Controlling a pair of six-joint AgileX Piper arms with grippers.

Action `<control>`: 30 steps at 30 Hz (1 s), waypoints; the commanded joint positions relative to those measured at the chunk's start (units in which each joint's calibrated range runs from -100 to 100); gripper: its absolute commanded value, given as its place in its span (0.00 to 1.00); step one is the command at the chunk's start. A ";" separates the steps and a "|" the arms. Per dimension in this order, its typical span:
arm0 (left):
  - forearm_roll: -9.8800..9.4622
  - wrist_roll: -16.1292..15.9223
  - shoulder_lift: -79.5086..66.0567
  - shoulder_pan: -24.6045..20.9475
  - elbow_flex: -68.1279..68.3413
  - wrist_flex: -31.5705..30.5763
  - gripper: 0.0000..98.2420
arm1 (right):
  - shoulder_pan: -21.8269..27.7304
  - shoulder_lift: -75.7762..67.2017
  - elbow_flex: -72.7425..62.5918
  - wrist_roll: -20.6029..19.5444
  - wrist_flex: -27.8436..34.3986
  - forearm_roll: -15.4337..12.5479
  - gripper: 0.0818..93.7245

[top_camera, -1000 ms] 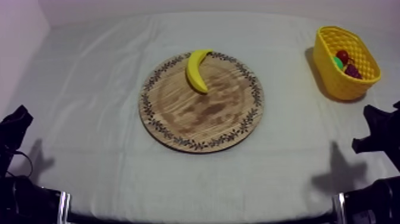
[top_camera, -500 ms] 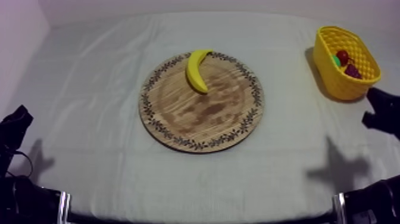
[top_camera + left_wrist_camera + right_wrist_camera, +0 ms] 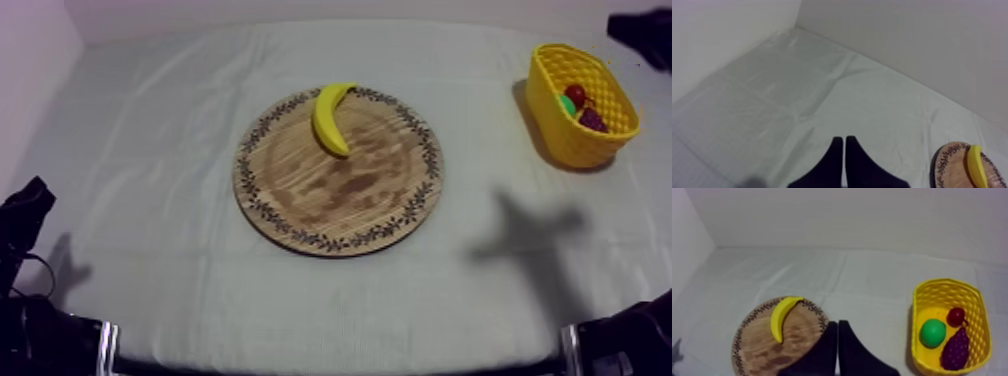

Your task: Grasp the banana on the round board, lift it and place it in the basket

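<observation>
The yellow banana (image 3: 333, 117) lies on the far part of the round wooden board (image 3: 340, 190) with a patterned rim, at the table's middle. The yellow basket (image 3: 560, 135) stands at the far right. My right arm (image 3: 640, 25) comes in at the upper right, above and behind the basket. In the right wrist view my right gripper (image 3: 838, 323) is shut on nothing, its fingers a narrow wedge high above the cloth between the banana (image 3: 783, 317) and the basket (image 3: 915, 333). My left gripper (image 3: 25, 215) rests low at the left, shut (image 3: 844, 140), far from the board (image 3: 952, 162).
Inside the basket lie a green fruit (image 3: 933, 333), a small red fruit (image 3: 957, 316) and a bunch of grapes (image 3: 956, 349). The right arm's shadow (image 3: 525, 235) falls on the cloth right of the board. Walls close the back and left sides.
My right arm has risen from the lower right edge to the upper right, past the basket. Its shadow slid left across the cloth toward the board. Banana and left arm have not moved.
</observation>
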 commanded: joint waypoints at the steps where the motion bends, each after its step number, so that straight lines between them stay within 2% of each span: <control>1: 0.03 0.02 0.04 -0.02 0.00 0.00 0.00 | 3.92 11.15 -16.46 1.79 6.64 -4.49 0.01; 6: 0.03 0.03 0.04 -0.02 0.00 0.00 0.00 | 5.32 25.04 -29.92 2.02 14.02 -6.90 0.01; 11: 0.03 0.03 0.04 -0.02 0.00 0.00 0.00 | 3.78 35.87 -37.90 1.19 16.84 -6.34 0.01; 20: 0.03 0.03 0.04 -0.02 0.00 0.00 0.00 | -1.47 47.60 -44.39 -1.62 19.17 -3.35 0.01; 30: 0.03 0.03 0.04 -0.02 0.00 0.00 0.00 | -11.87 51.70 -42.49 -8.26 17.23 2.44 0.01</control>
